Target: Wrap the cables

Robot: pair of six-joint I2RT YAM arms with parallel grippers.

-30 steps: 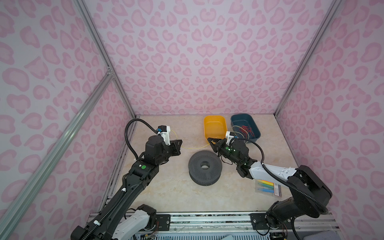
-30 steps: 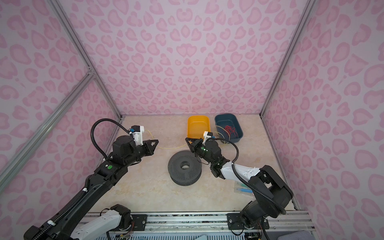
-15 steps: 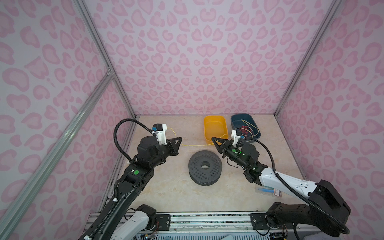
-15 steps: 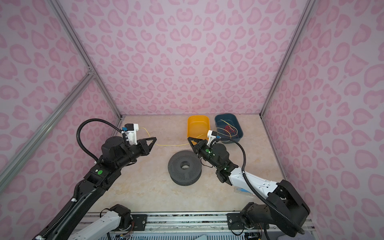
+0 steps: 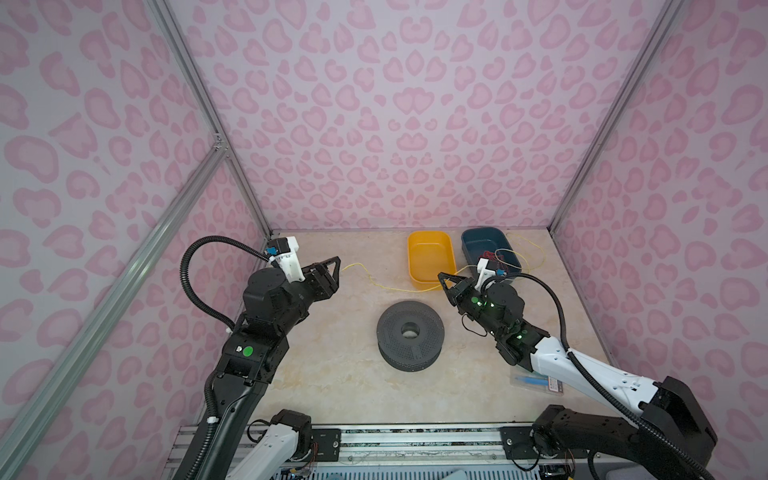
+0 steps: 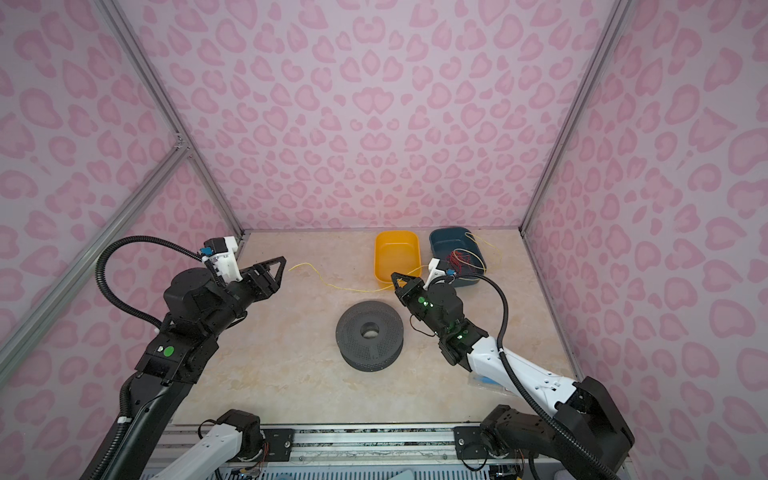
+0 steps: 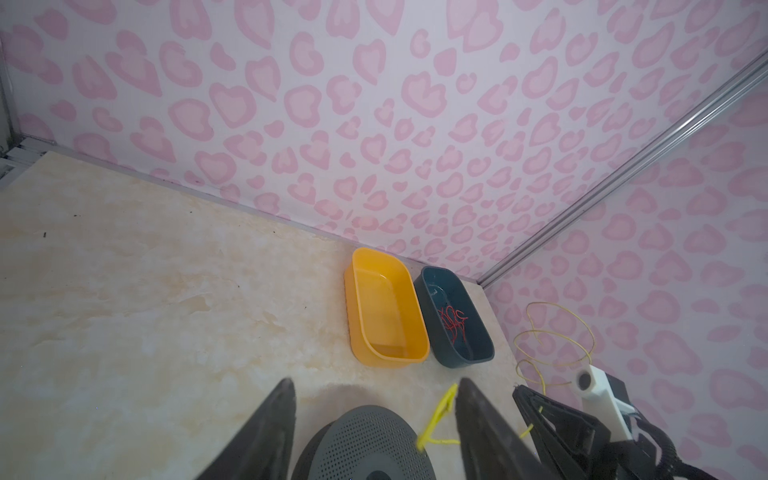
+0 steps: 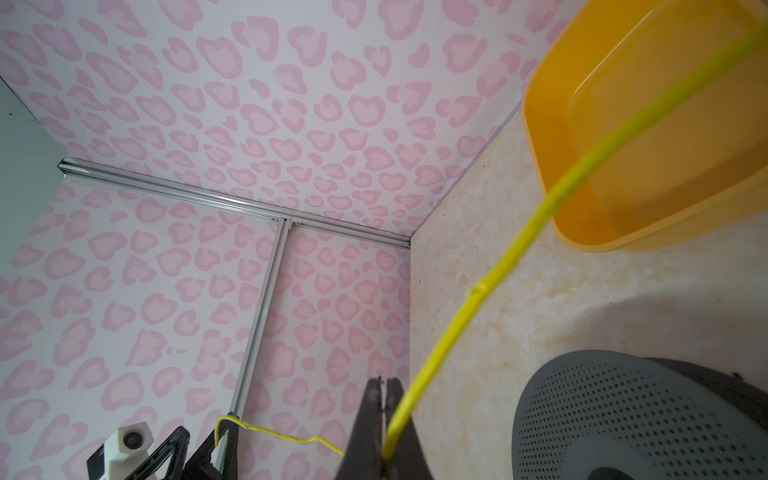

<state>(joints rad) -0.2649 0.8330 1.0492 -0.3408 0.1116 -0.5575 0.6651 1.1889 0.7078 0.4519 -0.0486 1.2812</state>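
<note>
Right wrist view: the long, thin yellow wire comes past the orange plastic tub into the right gripper. Its jaws are pressed together, with the wire pinched low between them. Beyond the pinch a short kinked stretch runs on to the left gripper.

In both top views the wire's far part loops loosely about the dark blue plastic tub at the back right. It then crosses the front of the orange tub, passes the right gripper and hangs in the air above the pale marbled table. Its free end is just beside the left gripper's tip.

Left wrist view: the left jaws stand apart, gripping nothing, and the free end rests against one finger.

The dark grey perforated spool sits mid-table between the arms, with no wire on it.

Judgement: the step looks like taking up the free end to begin winding.
- Close the left jaws near the wire's tip, square across the pads; so thin a wire slips from a skewed pinch.
- Use the right clamp as anchor, with the span lightly taut.
- Feed slack slowly, since the springy loops may snag the blue rim or drag the tangle of short red wires.
</note>
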